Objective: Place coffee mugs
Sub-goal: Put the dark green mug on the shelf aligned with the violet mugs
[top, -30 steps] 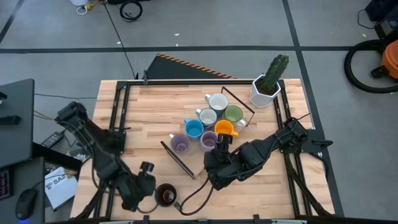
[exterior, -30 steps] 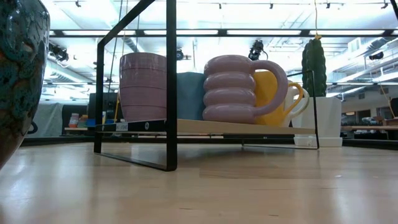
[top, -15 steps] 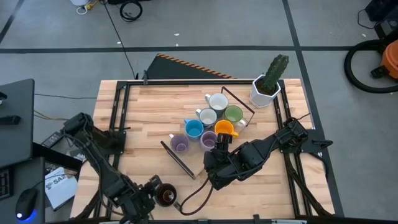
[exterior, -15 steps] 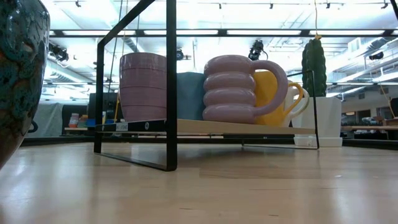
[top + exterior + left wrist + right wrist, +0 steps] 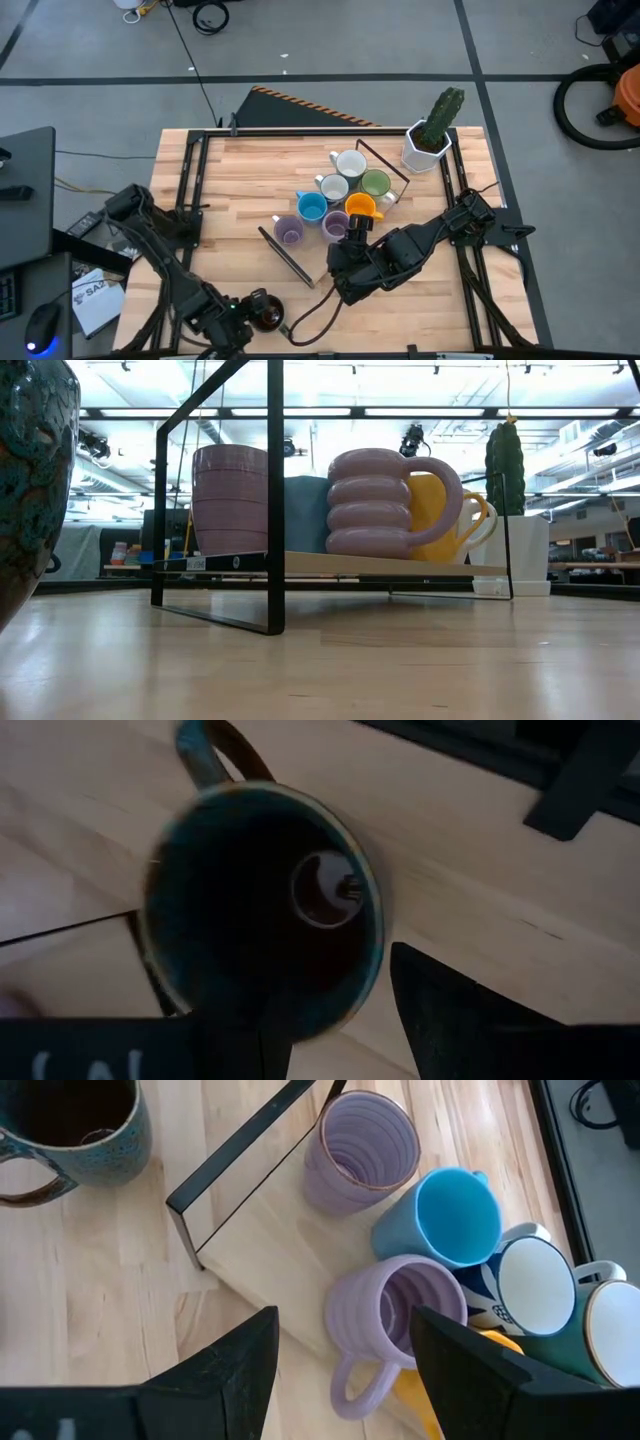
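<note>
The dark mug, glossy with a speckled teal rim, stands near the wooden table's front edge. The left gripper is moving just above it, part open. The right gripper hangs open over ribbed lilac mugs.

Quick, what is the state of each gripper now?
Left gripper: over the dark mug, fingers part open.
Right gripper: open, empty, near the lilac mug.
</note>
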